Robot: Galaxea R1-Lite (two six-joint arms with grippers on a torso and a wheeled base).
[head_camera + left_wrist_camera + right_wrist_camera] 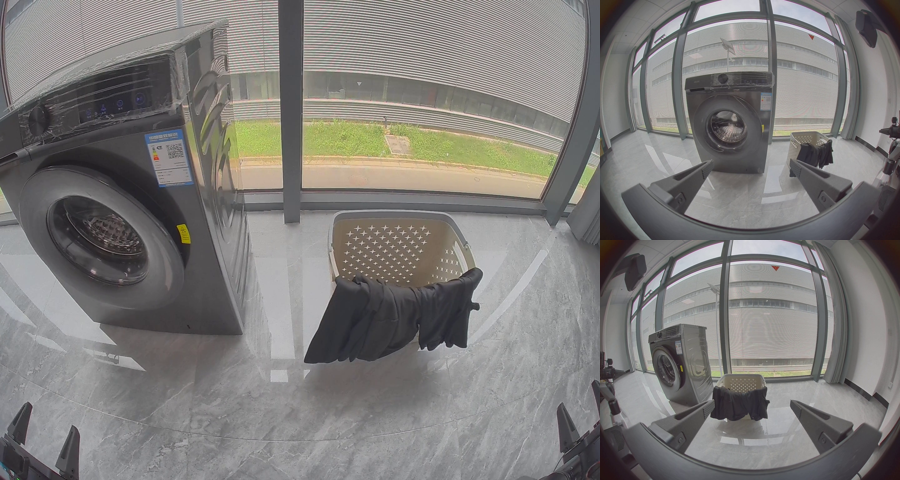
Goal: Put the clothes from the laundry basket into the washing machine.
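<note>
Start with your own claws. Your left claw (750,164) hangs low at your left side, its two fingers spread wide with nothing between them. Your right claw (752,403) sits low at your right side, just as wide open and just as empty. Bare grey floor (250,400) lies between both claws and the work, so neither one is near anything yet.

Next out is the dark garment (387,315), ahead of you and right of centre. It is draped over the near rim of the laundry basket (400,214), and most of the cloth hangs down the outside wall toward the floor. Its long axis runs side to side along that rim, across your line of approach. From the right wrist it lies almost dead ahead, framed between the fingers. From the left wrist it sits off beyond the right-hand finger. Your right arm therefore looks the nearer and the better lined up. You will likely want to come in over the rim and pinch the fold there.

Further left stands the washing machine (125,187), apart from the basket. Its round door (100,240) faces you and looks shut.
</note>
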